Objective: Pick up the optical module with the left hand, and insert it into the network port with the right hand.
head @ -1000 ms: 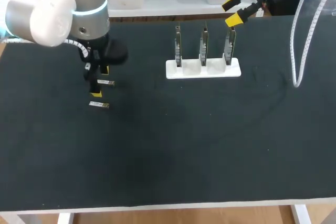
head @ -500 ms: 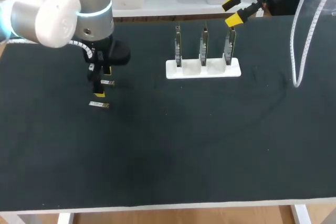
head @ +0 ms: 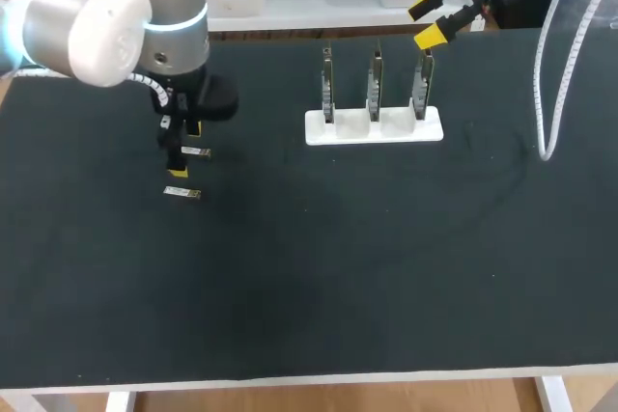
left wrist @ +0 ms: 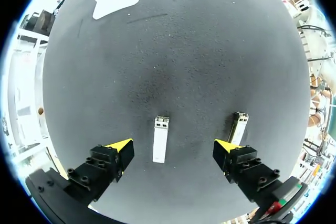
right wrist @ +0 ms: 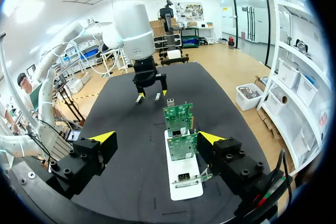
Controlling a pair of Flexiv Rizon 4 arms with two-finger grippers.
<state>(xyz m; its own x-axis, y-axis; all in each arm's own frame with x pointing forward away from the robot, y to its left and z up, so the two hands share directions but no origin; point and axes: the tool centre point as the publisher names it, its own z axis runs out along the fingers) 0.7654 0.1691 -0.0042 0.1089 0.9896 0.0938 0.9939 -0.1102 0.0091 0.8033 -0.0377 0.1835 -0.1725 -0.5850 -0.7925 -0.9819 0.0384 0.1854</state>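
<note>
Two small silver optical modules lie on the black mat at the left. One module (head: 195, 151) (left wrist: 160, 139) lies on the mat below the open fingers of my left gripper (head: 185, 150) (left wrist: 173, 148), untouched. The other module (head: 182, 192) (left wrist: 239, 126) lies just outside one fingertip. Three green port boards (head: 375, 86) (right wrist: 179, 129) stand upright in a white holder (head: 375, 128) (right wrist: 185, 184) at the back middle. My right gripper (head: 433, 18) (right wrist: 156, 138) hangs open and empty above and behind the holder's right end.
A white cable (head: 552, 74) hangs from the right arm down to the mat at the right. The left arm's large grey body (head: 116, 21) rises over the back left corner. The mat's front edge (head: 309, 373) runs along the near side.
The left arm has shifted slightly to the right over the modules. The modules, the holder and the right arm have not moved.
</note>
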